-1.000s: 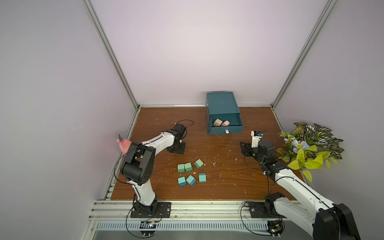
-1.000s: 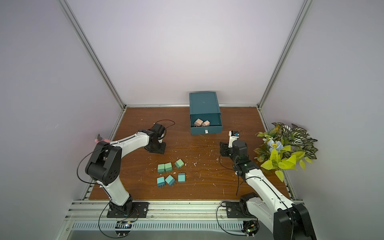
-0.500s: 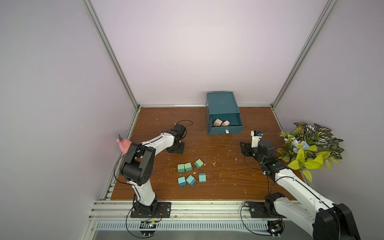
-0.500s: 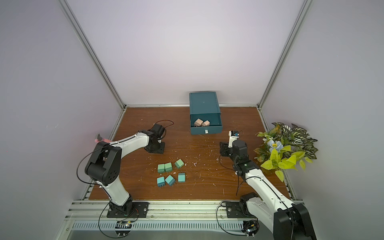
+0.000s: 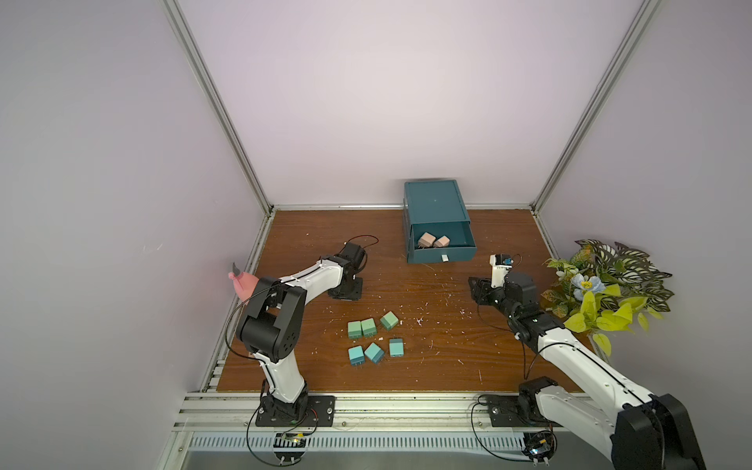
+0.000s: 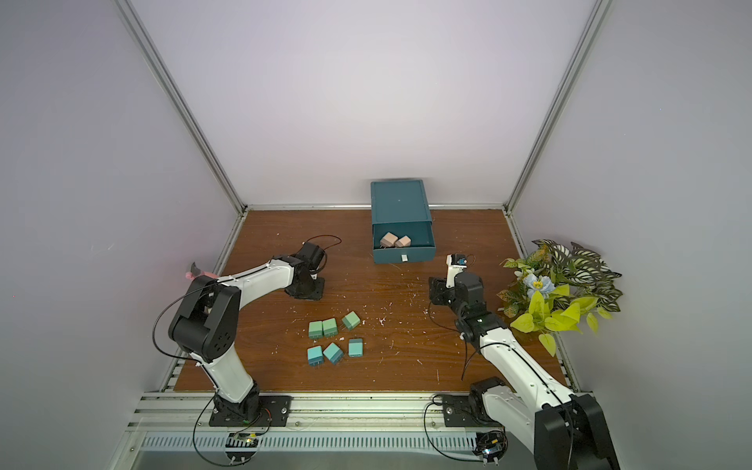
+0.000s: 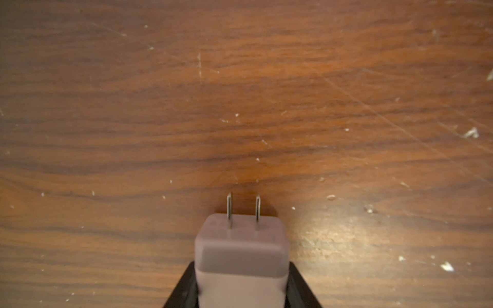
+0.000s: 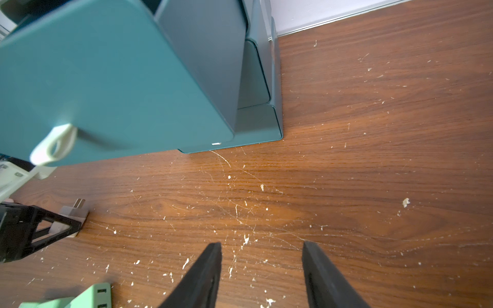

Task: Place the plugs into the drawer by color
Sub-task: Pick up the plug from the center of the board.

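- Left gripper [image 7: 241, 264] pinches a pink-beige plug [image 7: 241, 253] at the bottom centre of its wrist view (prongs toward frame top).
- Right gripper [image 8: 261, 244]: jaws spread, nothing between them.
- Drawer [image 5: 435, 203], centre of both top views, has its top tray open with two pale plugs [image 5: 425, 239] inside.
- Green plugs [image 5: 368, 326] and turquoise plugs [image 5: 374, 352] lie on the table [image 5: 447, 366], lower centre.

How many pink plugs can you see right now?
3. Two plugs lie in the open drawer; the third plug sits on the table inside the left gripper. More may hide deeper inside.
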{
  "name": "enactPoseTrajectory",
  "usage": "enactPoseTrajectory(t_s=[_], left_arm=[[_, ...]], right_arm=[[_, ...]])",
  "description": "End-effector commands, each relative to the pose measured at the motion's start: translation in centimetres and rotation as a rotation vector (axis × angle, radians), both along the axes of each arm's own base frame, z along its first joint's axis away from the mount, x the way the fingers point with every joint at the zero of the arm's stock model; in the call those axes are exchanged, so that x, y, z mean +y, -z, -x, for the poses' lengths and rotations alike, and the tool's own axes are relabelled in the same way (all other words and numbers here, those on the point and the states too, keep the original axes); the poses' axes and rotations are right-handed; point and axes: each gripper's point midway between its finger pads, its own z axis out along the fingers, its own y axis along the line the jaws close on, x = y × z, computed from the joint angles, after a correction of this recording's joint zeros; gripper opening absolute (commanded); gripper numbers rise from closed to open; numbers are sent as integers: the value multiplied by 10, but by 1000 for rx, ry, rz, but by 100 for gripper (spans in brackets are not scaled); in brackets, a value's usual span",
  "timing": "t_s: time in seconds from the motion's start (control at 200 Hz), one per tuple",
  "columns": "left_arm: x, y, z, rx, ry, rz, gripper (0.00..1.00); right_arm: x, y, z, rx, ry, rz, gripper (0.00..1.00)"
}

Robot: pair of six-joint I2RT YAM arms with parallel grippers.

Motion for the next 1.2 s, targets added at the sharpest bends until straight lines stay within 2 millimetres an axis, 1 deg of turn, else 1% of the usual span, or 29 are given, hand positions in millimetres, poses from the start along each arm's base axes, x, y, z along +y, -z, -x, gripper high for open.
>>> enactPoseTrajectory(t_s=[0.0,0.105,0.2,0.3,0.38,0.51,0.661,0.786,0.801,0.811,0.826,0.921,1.051,1.166,1.196], left_arm=[[-1,-3,-2,-11,0,-10,38],[-1,-7,-3,-21,0,-8,31],[-3,-15,-5,-42,3,-3,24],[-8,-28,-8,-68,13,5,17],[-16,-42,-11,-86,31,17,10],[-38,-72,-18,-124,87,71,1],[-61,-115,-28,-190,132,144,1],[-79,-158,-39,-268,158,212,1],[-81,-159,-39,-270,164,217,1],[-84,-170,-43,-294,166,231,1],[-88,-177,-45,-309,173,241,1],[-113,-206,-51,-371,229,276,0],[-154,-233,-58,-420,321,294,0],[-188,-250,-67,-450,384,310,0],[-197,-257,-70,-464,396,323,0]], right_arm=[[4,-28,-11,-70,-1,-31,55],[4,-28,-11,-70,-1,-31,55],[4,-27,-11,-67,0,-32,55],[5,-26,-12,-67,0,-31,55],[4,-27,-12,-71,4,-28,55],[2,-27,-13,-76,11,-20,55],[2,-28,-16,-80,17,-17,55],[1,-28,-17,-84,21,-14,55],[1,-28,-17,-84,23,-13,55],[1,-28,-18,-83,22,-12,55],[1,-27,-18,-83,23,-11,55],[0,-27,-19,-85,30,-4,55],[-2,-26,-19,-88,35,-1,55],[-1,-26,-20,-91,33,0,55],[-1,-25,-20,-87,33,0,55]])
